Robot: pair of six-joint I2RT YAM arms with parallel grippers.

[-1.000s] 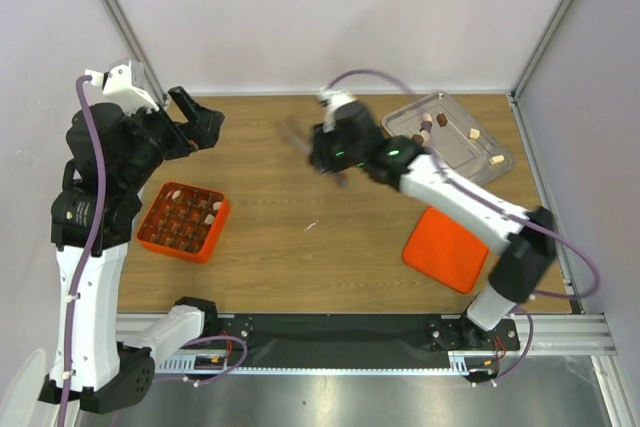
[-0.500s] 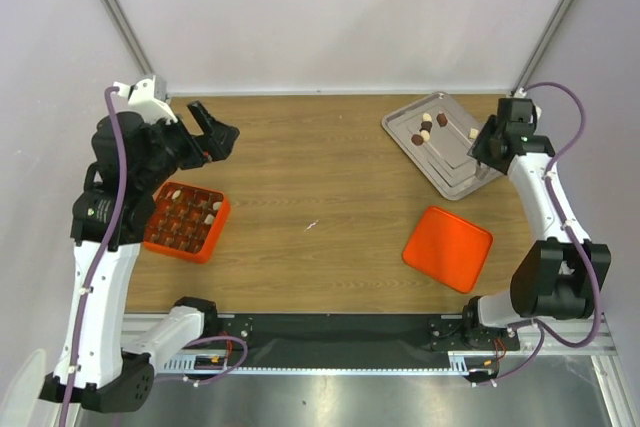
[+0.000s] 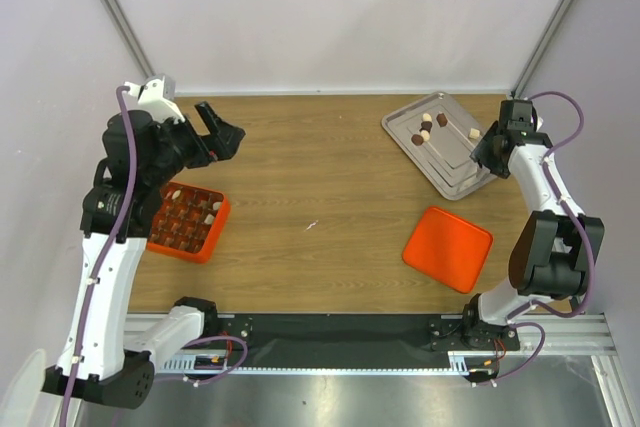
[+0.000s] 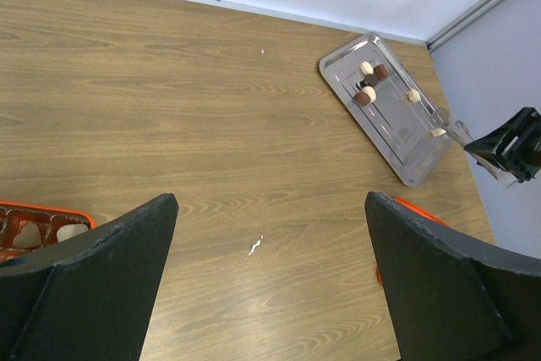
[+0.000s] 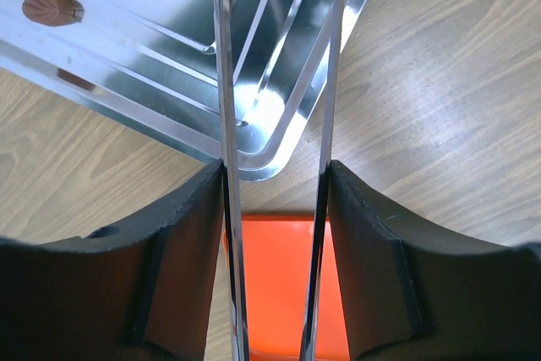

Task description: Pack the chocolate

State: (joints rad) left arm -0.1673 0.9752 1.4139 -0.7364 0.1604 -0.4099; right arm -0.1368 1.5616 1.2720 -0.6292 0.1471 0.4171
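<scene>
Left gripper [image 4: 270,209] is seen with fingers spread wide above wooden table [image 4: 169,82]; brown and cream chocolate [image 4: 368,90] is clustered on metal tray [image 4: 397,137]; orange box [image 4: 42,209] corner is glimpsed lower left; tongs [image 4: 452,124] are extended from right gripper [image 4: 511,145] to the tray's edge.

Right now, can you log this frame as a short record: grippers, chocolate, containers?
left gripper: open, raised, holding nothing
right gripper: part open, holding tongs, tips over the tray's edge
tray: several chocolate pieces, dark and white
orange box: already holds pieces, dark and white
orange lid: lying flat near the tray, off the box
</scene>
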